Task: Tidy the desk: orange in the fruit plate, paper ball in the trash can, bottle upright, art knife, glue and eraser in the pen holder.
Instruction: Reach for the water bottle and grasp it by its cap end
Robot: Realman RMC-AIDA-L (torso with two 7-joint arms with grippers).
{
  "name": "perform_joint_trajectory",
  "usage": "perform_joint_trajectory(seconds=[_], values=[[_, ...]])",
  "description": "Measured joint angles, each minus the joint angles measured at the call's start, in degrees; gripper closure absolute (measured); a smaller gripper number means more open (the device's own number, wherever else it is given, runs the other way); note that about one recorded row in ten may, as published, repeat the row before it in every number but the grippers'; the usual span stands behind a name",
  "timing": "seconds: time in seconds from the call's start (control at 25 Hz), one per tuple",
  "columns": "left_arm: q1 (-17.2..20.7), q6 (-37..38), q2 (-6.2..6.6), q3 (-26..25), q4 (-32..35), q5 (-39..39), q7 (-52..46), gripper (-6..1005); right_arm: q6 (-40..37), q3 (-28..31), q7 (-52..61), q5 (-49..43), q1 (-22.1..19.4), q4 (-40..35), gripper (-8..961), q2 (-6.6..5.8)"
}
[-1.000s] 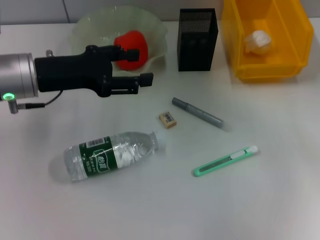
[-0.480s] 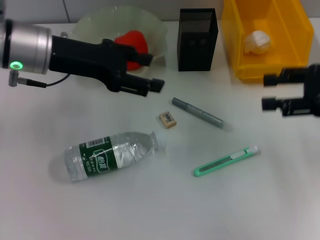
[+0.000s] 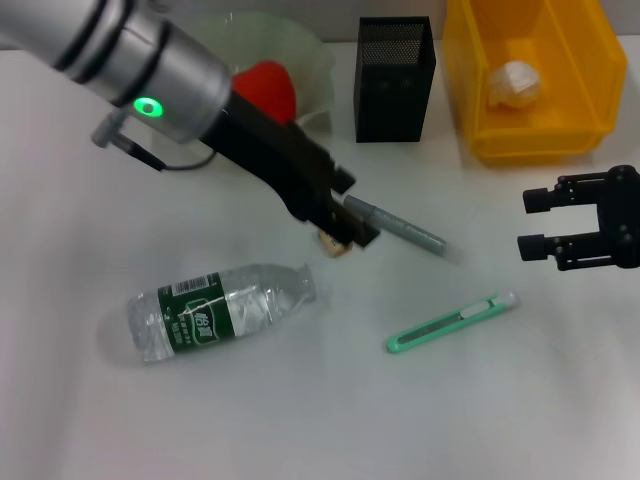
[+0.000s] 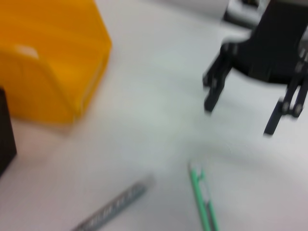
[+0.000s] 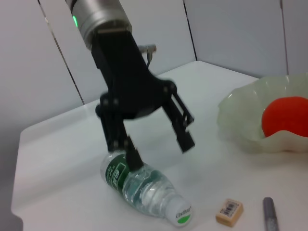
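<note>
My left gripper (image 3: 357, 211) is open and hangs over the eraser (image 3: 331, 243) and the near end of the grey glue stick (image 3: 397, 226). In the right wrist view its fingers (image 5: 185, 140) spread above the lying bottle (image 5: 144, 188), with the eraser (image 5: 229, 211) close by. The bottle (image 3: 220, 310) rests on its side. A green art knife (image 3: 455, 321) lies toward the right. The orange (image 3: 268, 86) sits in the fruit plate (image 3: 318, 70). The paper ball (image 3: 515, 82) lies in the yellow bin (image 3: 470, 60). My right gripper (image 3: 528, 222) hovers open above the art knife's right side.
The black mesh pen holder (image 3: 395, 78) stands between the plate and the yellow bin. From the left wrist view I see the bin (image 4: 48, 62), the glue (image 4: 113, 204), the art knife (image 4: 202, 202) and the right gripper (image 4: 240, 115).
My left arm swung from beside the plate down and right to above the eraser. The right gripper entered from the right edge and settled slightly lower.
</note>
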Motion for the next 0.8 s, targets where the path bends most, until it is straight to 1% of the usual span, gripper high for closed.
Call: perform_joint_trajectory(seconds=[0.04,0.16,0.2,0.24,0.28,0.32,0.36,0.56,0.8], values=[[-0.76,-0.78,-0.14,2.29,-0.19,1.23,-2.24,214,0.21,-0.12,-0.17,-0.01,-0.06,0.00,252,0.03],[-1.13,-2.75,-0.22,7.59,-0.28,1.55,-5.70,215,0.51,-0.14,-0.83,-0.08,-0.21,-0.01,253,0.08],[-1.13,-2.75,-0.22,7.59,-0.28,1.55,-5.70,215,0.63,-0.15,-0.99,-0.11,-0.22,-0.07,253,0.09],[-1.22,-4.41,-0.30,10.52,-0.38,1.60,-7.87,215,0.77,-0.17,-1.09,-0.14,-0.22,-0.19,253,0.09],[-1.22,-4.81,-0.32,11.43,-0.46,1.62,-8.41,215,0.90,-0.24,-1.13,-0.15,-0.24,-0.32,253,0.10],[-1.11,-6.16,-0.37,13.84,-0.54,1.85,-10.04,215,1.03,-0.28,-1.29,-0.17,-0.25,-0.55,253,0.12],[-1.11,-6.16,-0.37,13.84,-0.54,1.85,-10.04,215,1.03,-0.28,-1.29,-0.17,-0.25,-0.55,253,0.12],[-0.28,-9.63,-0.62,18.94,-0.61,5.44,-13.45,215,1.16,-0.29,-1.70,-0.21,-0.07,-0.74,253,0.12],[0.71,-12.04,-0.67,22.07,-1.53,6.81,-14.64,215,1.31,-0.28,-1.73,-0.23,0.44,-0.83,254,0.12]])
